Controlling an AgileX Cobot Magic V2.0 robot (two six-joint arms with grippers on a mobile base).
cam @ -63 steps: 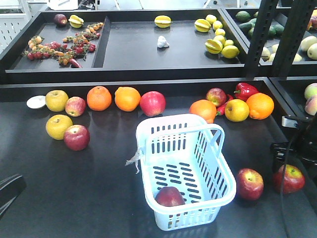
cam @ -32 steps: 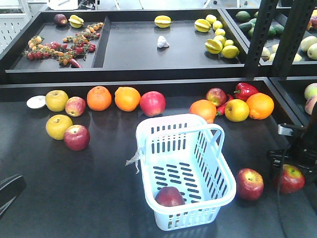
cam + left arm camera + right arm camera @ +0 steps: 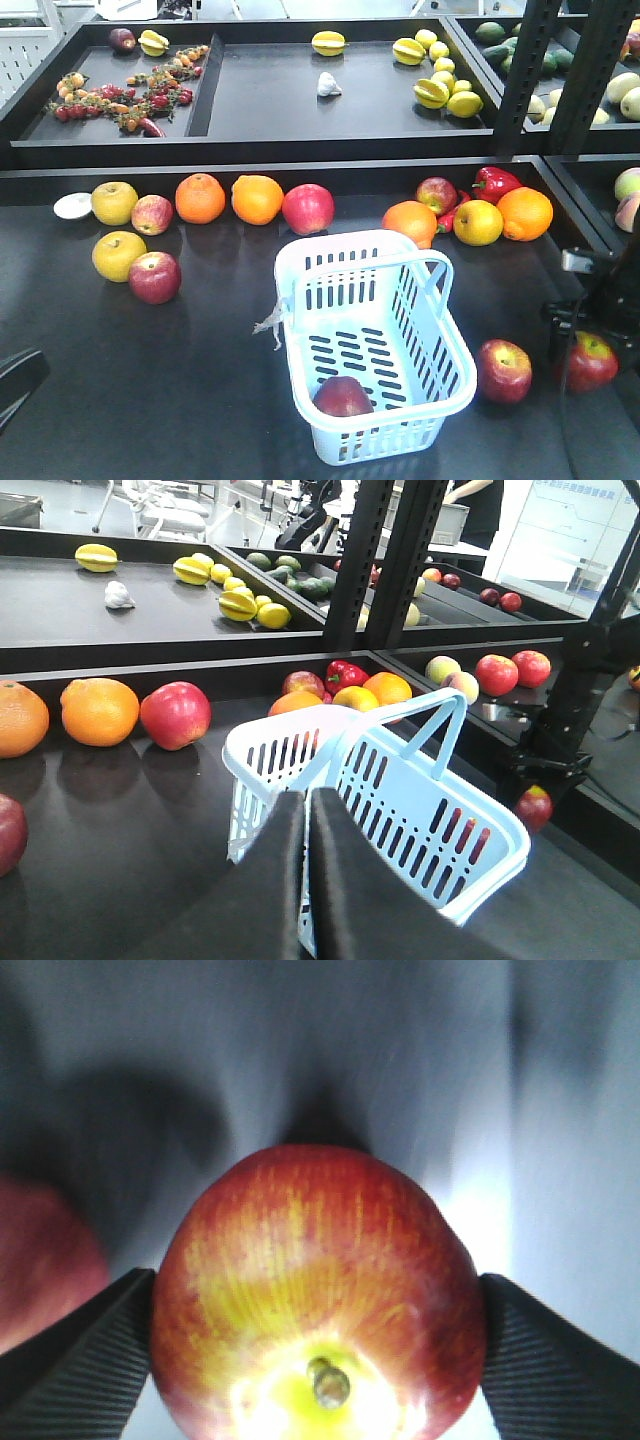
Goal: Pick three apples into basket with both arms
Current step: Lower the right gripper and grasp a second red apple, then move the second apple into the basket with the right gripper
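The pale blue basket (image 3: 360, 242) (image 3: 420, 815) stands mid-table with one dark red apple (image 3: 343, 396) inside. A second apple (image 3: 503, 370) (image 3: 40, 1250) lies on the table just right of the basket. Further right, a third apple (image 3: 592, 362) (image 3: 315, 1280), red with a yellow-green patch round its stem, sits between the fingers of my right gripper (image 3: 586, 342) (image 3: 315, 1295); both pads touch its sides. My left gripper (image 3: 305, 805) is shut and empty, left of the basket and pointing at its wall. Only a piece of the left arm (image 3: 15, 380) shows at the lower left edge.
Along the back of the table lie oranges (image 3: 200, 197), yellow apples (image 3: 115, 203), more red apples (image 3: 155, 277) (image 3: 308, 208) and a red pepper (image 3: 497, 182). Raised trays behind hold starfruit (image 3: 328, 42) and small tomatoes (image 3: 120, 100). A black shelf post (image 3: 520, 75) stands at the right.
My right arm has come down a little onto the apple at the far right. The left arm piece at the lower left has not moved.
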